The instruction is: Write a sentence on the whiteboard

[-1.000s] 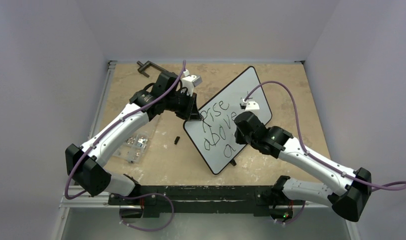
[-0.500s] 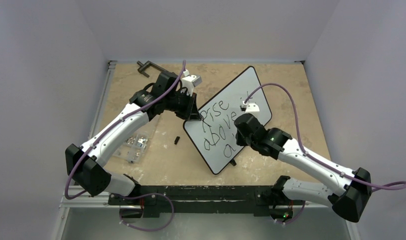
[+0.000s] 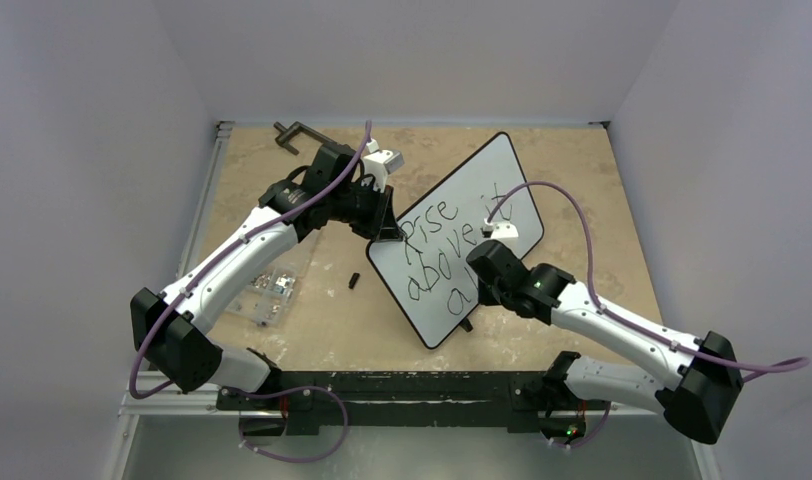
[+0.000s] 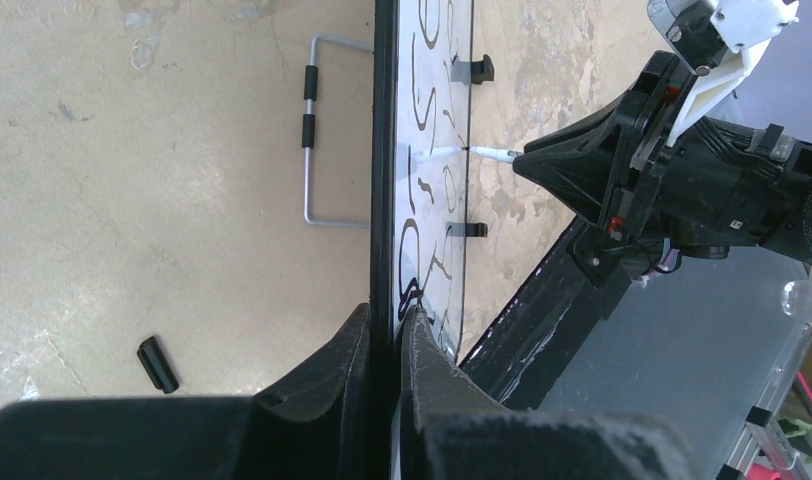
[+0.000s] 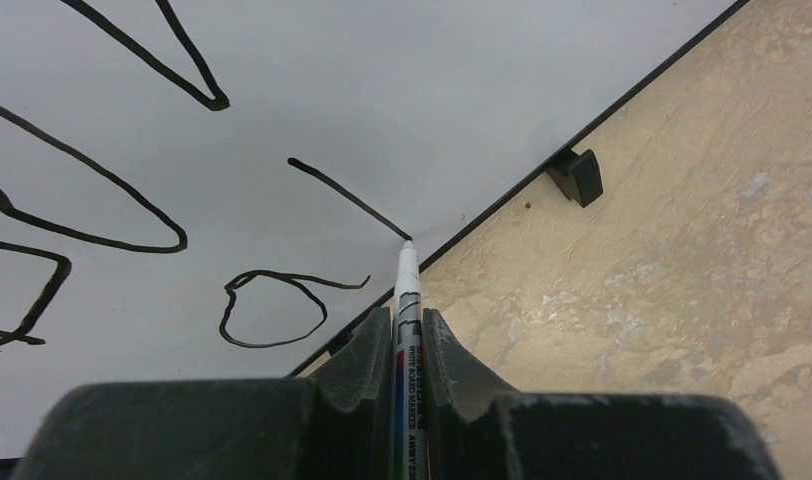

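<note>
The whiteboard [image 3: 479,178] lies diagonally across the middle of the table [image 3: 312,330]. The sentence [image 3: 437,255] fills most of it, leaving the far corner blank. The left gripper [image 4: 390,322] has its jaws nearly closed, clamping the board's left edge. The right gripper [image 5: 407,320] has its jaws closed on a marker [image 5: 406,290]. The marker tip touches the board just inside the near edge, at the end of a stroke, with bare tabletop beyond.

The tilted whiteboard [image 3: 452,195] bars the middle; table [image 3: 612,170] right of it seems open.
</note>
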Tool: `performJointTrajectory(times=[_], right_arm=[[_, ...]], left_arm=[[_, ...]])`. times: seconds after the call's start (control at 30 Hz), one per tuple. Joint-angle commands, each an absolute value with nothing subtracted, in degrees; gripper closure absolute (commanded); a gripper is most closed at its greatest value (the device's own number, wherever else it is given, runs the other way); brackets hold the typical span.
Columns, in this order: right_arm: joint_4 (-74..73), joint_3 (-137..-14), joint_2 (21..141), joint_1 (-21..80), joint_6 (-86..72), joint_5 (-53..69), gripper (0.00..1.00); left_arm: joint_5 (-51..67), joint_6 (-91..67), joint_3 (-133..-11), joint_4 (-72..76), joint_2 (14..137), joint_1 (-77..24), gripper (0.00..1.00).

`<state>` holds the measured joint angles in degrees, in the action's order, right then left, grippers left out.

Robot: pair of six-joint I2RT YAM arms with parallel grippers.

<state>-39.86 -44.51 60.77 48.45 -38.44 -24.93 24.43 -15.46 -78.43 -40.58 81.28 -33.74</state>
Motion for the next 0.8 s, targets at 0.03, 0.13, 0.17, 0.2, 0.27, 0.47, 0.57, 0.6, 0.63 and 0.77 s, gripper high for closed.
performJointTrajectory(times=[0.03,0.13,0.17,0.2,0.27,0.47,0.57,0.6,0.63,0.77], right_arm=[[-35.05,-43.77,62.17,48.52,-40.87,-25.23,1.00],[-34.98,-44.21,62.69,48.49,-40.73,-26.23,1.00],[-34.98,-44.52,62.93,48.47,-40.68,-26.73,1.00],[-34.98,-44.91,63.22,48.43,-40.49,-27.20,1.00],[-34.94,-45.65,63.75,48.43,-40.33,-28.20,1.00],[-35.21,-48.01,64.97,48.35,-39.77,-30.14,1.00],[-35.44,-48.79,64.47,48.34,-39.54,-30.70,1.00],[-35.61,-49.06,64.22,48.34,-39.55,-30.88,1.00],[-35.95,-49.31,63.99,48.34,-39.51,-30.93,1.00],[-37.77,-50.63,62.70,48.39,-39.47,-31.20,1.00]], left_arm=[[15.35,-11.43,-79.19,-42.18,81.74,-32.87,1.00],[15.30,-11.43,-79.14,-42.16,81.74,-32.92,1.00],[15.34,-11.43,-79.21,-42.18,81.75,-32.94,1.00],[15.34,-11.43,-79.20,-42.18,81.74,-32.88,1.00],[15.36,-11.43,-79.20,-42.19,81.86,-32.89,1.00],[15.35,-11.43,-79.16,-42.18,81.74,-32.93,1.00],[15.40,-11.43,-79.21,-42.19,81.71,-32.89,1.00],[15.38,-11.43,-79.19,-42.17,81.71,-32.87,1.00],[15.44,-11.43,-79.19,-42.19,81.71,-32.87,1.00],[15.42,-11.43,-79.19,-42.14,81.49,-32.87,1.00]])
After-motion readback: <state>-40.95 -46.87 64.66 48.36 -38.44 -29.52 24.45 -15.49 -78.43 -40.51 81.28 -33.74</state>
